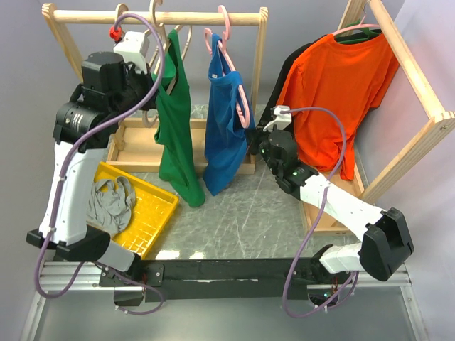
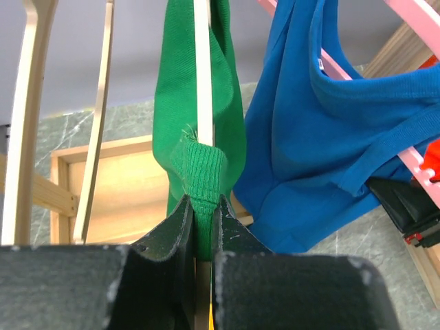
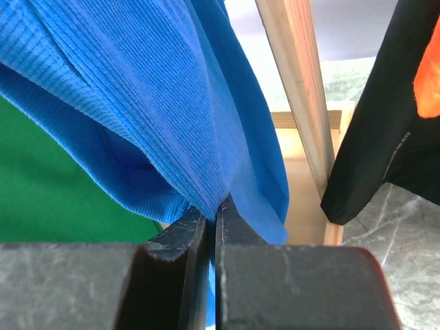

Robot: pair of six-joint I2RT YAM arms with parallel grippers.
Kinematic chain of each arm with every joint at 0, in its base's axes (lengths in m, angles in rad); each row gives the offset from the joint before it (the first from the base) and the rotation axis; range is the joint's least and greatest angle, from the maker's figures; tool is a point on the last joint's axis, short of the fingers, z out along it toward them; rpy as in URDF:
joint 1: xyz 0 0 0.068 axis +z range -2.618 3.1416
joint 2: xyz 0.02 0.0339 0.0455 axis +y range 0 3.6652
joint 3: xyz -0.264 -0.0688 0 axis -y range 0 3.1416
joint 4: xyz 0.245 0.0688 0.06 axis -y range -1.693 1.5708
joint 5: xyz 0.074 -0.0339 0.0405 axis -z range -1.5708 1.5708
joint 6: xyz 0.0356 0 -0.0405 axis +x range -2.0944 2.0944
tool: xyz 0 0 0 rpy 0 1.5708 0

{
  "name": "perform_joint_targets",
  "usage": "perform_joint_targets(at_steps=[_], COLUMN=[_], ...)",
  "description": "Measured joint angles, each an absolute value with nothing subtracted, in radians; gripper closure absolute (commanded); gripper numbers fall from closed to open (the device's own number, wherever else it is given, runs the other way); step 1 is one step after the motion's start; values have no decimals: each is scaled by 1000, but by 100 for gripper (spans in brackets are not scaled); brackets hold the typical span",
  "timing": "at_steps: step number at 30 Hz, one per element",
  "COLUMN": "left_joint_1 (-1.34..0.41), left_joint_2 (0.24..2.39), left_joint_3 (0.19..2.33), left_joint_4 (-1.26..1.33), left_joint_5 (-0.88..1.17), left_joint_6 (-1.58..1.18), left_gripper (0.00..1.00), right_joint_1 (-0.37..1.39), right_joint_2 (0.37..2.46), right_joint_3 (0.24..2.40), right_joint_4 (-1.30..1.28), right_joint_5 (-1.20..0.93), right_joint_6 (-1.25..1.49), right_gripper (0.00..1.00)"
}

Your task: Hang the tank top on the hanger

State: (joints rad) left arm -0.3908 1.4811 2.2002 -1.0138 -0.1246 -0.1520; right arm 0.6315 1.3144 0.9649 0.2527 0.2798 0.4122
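Tank top (image 1: 174, 128): green, hanging, long axis vertical, straight ahead of left gripper (image 2: 203, 204), jaws clamped on its ribbed fold; hanger (image 2: 202, 69) bar just beyond pinch; right gripper (image 3: 212, 210) farther, pinching blue tank top (image 3: 158, 89)

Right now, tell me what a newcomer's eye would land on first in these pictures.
The orange T-shirt on the right rack stands out most. Mid-scene, the green tank top and the blue tank top hang side by side at the back rack, the left hand pinching the green one, the right hand the blue one's edge.
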Motion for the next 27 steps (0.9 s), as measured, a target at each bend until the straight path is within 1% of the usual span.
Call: perform_joint_targets(at_steps=[6, 13, 17, 19, 20, 22, 23, 24, 25, 26, 27], left_joint_1=[-346, -322, -310, -309, -309, -309, -309, -309, -309, -309, -309], left_joint_2=[1505, 1489, 1486, 1480, 1476, 1472, 1469, 1465, 1460, 1455, 1446], left_joint_3=[2210, 2064, 2032, 2018, 2012, 2010, 2008, 2008, 2006, 2006, 2006], left_joint_4=[-1017, -916, -875, -862, -856, -854, -850, -847, -841, -832, -823], left_joint_5=[-50, -16, -4, 3, 4, 6, 7, 7, 8, 10, 12], left_joint_6=[-162, -186, -197, -202, -205, -205, -209, -211, -213, -220, -228], left_gripper=[99, 99, 98, 89, 79, 74, 62, 55, 52, 45, 38], right_joint_1=[631, 630, 630, 630, 630, 630, 630, 630, 630, 630, 630], right_joint_2=[1307, 1305, 1302, 1292, 1286, 1278, 1272, 1266, 1262, 1255, 1248], right_joint_3=[956, 955, 954, 945, 942, 942, 942, 942, 942, 942, 942], right_joint_4=[252, 252, 252, 250, 248, 244, 242, 238, 235, 230, 223], right_joint_5=[275, 265, 255, 246, 243, 237, 232, 224, 218, 212, 204], right_joint_6=[415, 423, 427, 430, 430, 430, 432, 433, 438, 439, 440], right_gripper=[100, 100, 99, 98, 94, 89, 83, 80, 76, 70, 68])
